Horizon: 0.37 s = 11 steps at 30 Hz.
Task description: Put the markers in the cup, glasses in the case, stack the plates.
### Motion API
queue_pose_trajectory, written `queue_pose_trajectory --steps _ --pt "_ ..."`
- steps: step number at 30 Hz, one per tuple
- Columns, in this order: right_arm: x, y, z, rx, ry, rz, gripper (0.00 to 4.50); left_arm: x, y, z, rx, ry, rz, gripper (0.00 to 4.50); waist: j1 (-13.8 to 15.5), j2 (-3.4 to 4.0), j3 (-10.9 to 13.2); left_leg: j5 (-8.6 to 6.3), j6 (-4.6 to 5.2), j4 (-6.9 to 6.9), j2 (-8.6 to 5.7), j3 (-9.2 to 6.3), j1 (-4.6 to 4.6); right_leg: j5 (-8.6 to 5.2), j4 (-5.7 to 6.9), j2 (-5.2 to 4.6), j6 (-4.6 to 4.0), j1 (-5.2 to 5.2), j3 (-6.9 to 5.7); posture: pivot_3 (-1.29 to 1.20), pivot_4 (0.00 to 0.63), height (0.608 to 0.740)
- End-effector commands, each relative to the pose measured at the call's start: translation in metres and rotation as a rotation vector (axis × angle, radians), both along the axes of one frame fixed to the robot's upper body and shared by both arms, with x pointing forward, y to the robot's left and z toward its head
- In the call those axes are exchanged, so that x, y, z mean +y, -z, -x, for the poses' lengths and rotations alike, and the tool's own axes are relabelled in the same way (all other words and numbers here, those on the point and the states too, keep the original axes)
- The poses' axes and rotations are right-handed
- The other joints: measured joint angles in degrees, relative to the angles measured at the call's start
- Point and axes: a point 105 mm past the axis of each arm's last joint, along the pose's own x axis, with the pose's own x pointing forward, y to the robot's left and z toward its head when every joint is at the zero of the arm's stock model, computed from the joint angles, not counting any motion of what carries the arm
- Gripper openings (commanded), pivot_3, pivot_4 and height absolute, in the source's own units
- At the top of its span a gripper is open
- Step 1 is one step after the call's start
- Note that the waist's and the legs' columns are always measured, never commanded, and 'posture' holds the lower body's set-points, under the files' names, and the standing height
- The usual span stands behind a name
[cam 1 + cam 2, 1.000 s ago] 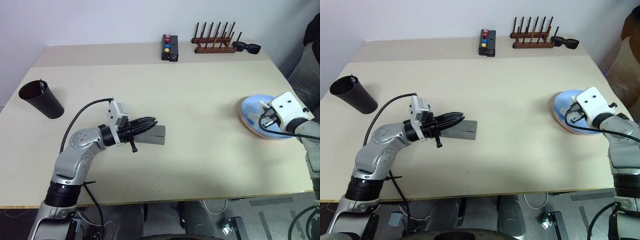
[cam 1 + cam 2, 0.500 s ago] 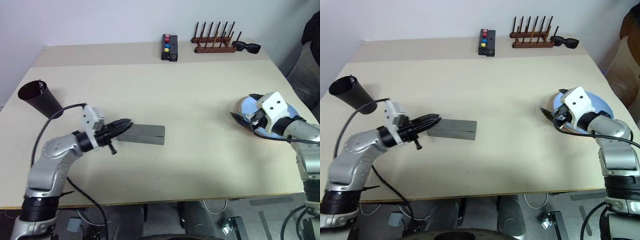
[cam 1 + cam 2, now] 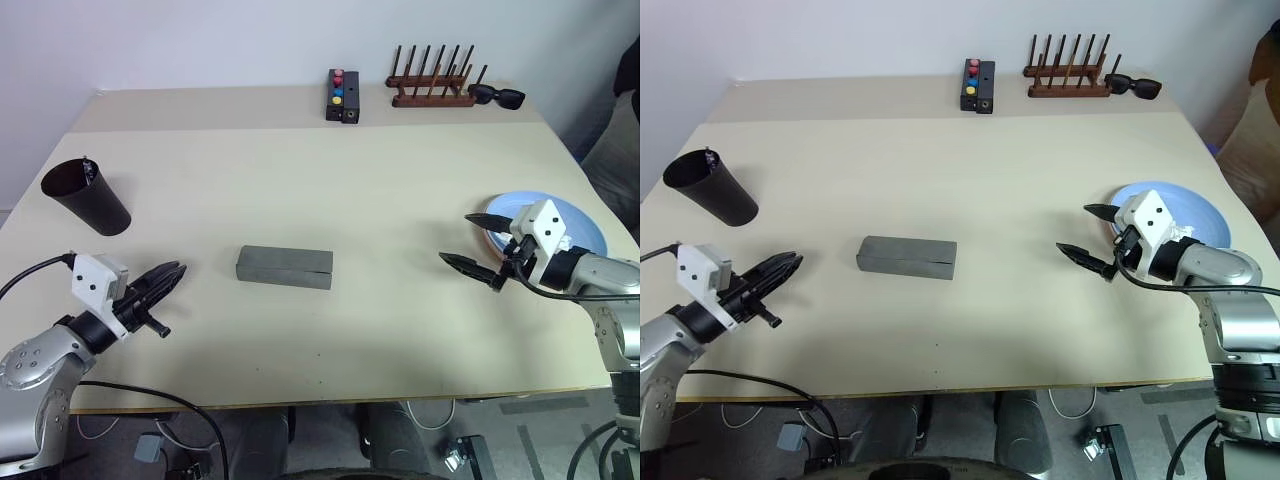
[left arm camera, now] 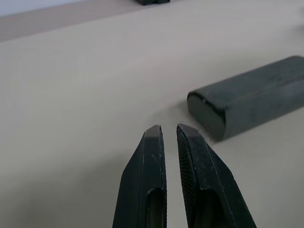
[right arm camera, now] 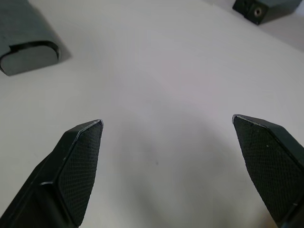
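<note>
Lying closed near the middle of the table (image 3: 400, 190), the grey case (image 3: 285, 267) rests flat with nothing touching it. From the case, the dark cup (image 3: 87, 198) stands at about ten o'clock, well apart, with something thin poking above its rim; what it is cannot be told. The light blue plate (image 3: 570, 218) sits at about three o'clock, near the right edge of the table.

The left gripper (image 3: 170, 274) hovers at about eight o'clock from the case, apart from it. Its wrist view brings out what the head views do not: the fingers (image 4: 152, 166) are pressed almost together with only a thin slit between them, holding nothing, and the case's rounded end lies just beyond the tips, off to one side.

The right gripper (image 3: 1087, 231) hangs just beside the plate's inner edge, its jaws spread wide and empty. Its wrist view shows bare table between the fingertips (image 5: 83, 156), with the case's end in one far corner and the black button box (image 3: 341, 95) in the other.
</note>
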Motion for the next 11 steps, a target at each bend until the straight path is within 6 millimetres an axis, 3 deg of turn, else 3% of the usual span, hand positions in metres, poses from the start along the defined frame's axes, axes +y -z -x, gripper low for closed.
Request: queue_pose_trajectory --steps 1,11 --pt "-0.0012 -0.0077 -0.0043 -0.052 0.003 -0.014 4.46 0.0078 -0.0084 0.0028 -0.048 -0.036 -0.019 0.44 -0.03 0.00 0.00 0.00 0.00 0.00 0.00 0.00 0.00 0.00 0.00 0.00 0.00 0.00 0.00 0.00 0.150 0.734" --pt "0.0002 -0.0068 -0.0122 -0.058 0.004 -0.020 4.46 0.0116 -0.0077 0.0010 -0.053 -0.065 -0.024 0.44 -0.11 0.00 0.00 0.00 0.00 -0.02 0.00 0.01 0.00 0.00 0.00 0.00 -0.01 -0.02 0.00 0.00 0.150 0.734"
